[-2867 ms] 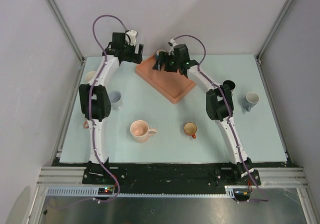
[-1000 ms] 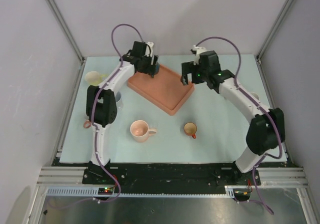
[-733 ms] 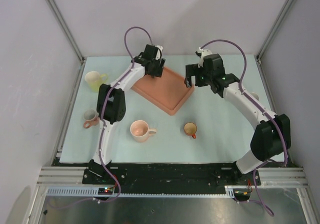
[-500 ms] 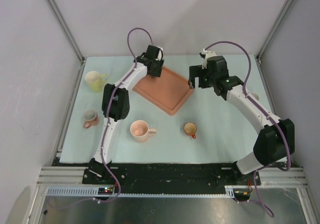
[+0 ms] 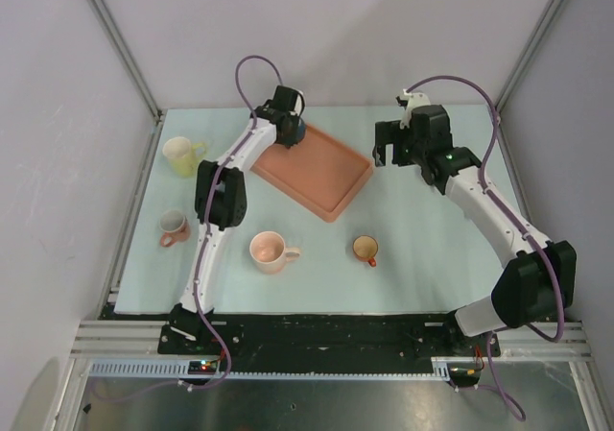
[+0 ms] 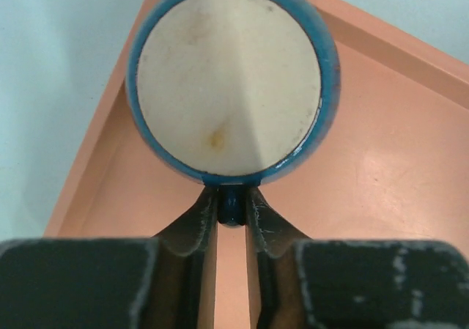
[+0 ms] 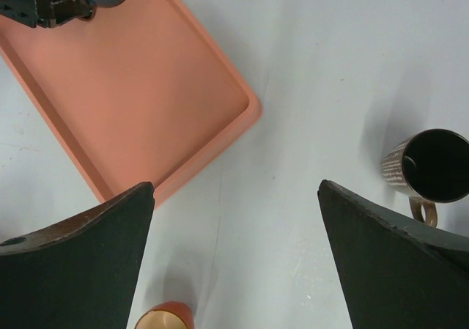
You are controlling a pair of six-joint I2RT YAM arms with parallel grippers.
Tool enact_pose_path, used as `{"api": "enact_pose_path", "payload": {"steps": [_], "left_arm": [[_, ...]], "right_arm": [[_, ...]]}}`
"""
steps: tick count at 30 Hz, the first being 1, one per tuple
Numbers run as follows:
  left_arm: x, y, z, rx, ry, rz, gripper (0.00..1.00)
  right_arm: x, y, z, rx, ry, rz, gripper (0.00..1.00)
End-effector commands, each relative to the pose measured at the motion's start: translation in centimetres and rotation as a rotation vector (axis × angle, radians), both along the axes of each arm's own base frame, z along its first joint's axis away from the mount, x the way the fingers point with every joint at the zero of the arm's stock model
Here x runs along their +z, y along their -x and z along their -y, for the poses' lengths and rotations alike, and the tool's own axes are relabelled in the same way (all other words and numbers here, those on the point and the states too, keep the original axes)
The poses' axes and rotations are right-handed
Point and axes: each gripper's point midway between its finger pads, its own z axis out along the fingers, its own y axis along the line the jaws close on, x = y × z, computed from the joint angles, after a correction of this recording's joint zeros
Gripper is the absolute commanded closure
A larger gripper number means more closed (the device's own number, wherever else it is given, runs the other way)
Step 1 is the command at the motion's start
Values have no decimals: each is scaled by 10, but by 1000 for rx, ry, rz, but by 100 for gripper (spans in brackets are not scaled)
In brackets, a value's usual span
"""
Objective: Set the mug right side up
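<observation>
A blue mug (image 6: 231,80) stands upside down in the far left corner of the salmon tray (image 6: 381,146), its cream unglazed base facing the left wrist camera. My left gripper (image 6: 231,201) is shut on the mug's blue handle (image 6: 231,210), one finger on each side. From above, the left gripper (image 5: 288,129) covers most of the mug (image 5: 300,130) at the tray's (image 5: 321,172) back corner. My right gripper (image 7: 236,186) hangs open over bare table to the right of the tray (image 7: 132,87), with nothing between its fingers; from above the right gripper (image 5: 387,151) is just off the tray's right corner.
A yellow mug (image 5: 180,153) and a small pink-handled cup (image 5: 173,225) stand at the left. A pink mug (image 5: 271,251) and a small orange cup (image 5: 365,249) stand near the front. A brown striped mug (image 7: 432,166) stands to the right of my right gripper.
The left gripper reached the tray's back corner and closed on the mug's handle. The right arm swung away to the right, off the tray, still open.
</observation>
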Motion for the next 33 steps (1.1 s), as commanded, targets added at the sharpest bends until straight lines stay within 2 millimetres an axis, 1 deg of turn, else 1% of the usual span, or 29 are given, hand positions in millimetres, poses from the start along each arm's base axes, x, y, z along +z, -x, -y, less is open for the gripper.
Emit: {"api": "enact_pose_path", "payload": {"steps": [1,2,3,5,7,8,9,10,11,12,13,15,16,19,21,24,27,29,30,33], "left_arm": [[17,-12,-3,30,61,34,87],[17,-11,-5,37,68,29,93],[17,-11,-7,42,73,26,97],[17,-11,-8,25,82,20,99],[28,-9,-6,-9,116,24,100],[42,-8,0,-46,160,31,100],[54,-6,5,-78,196,38,100],[73,-2,11,-117,236,56,100],[88,0,16,-149,269,70,100],[109,5,21,-186,310,90,100],[131,11,27,-225,353,109,100],[162,24,35,-284,427,128,100],[173,30,39,-304,461,130,100],[210,52,52,-373,565,134,100],[233,67,59,-412,632,131,100],[263,87,70,-472,706,134,100],[287,103,76,-514,749,146,100],[300,111,80,-538,772,154,100],[305,115,82,-550,781,155,100],[319,128,91,-590,812,154,100]], "right_arm": [[22,1,9,-11,6,69,1],[24,0,9,-10,1,75,1],[25,0,8,-6,-4,79,1],[27,-1,5,-1,-20,84,1],[30,1,-6,52,-73,84,1],[34,2,-18,101,-128,81,1],[37,3,-25,140,-177,79,1],[45,5,-38,205,-245,84,0],[51,5,-45,246,-297,87,1],[60,5,-53,286,-360,98,1],[66,3,-58,311,-406,109,1],[79,-3,-66,345,-490,138,1],[86,-6,-70,358,-529,156,1],[91,-16,-80,374,-630,153,1],[97,-23,-86,357,-726,137,1],[105,-31,-96,345,-858,124,1],[121,-41,-105,339,-1001,148,1],[134,-45,-110,351,-1083,173,1],[136,-47,-113,357,-1112,176,0],[152,-49,-122,389,-1167,193,1]]}}
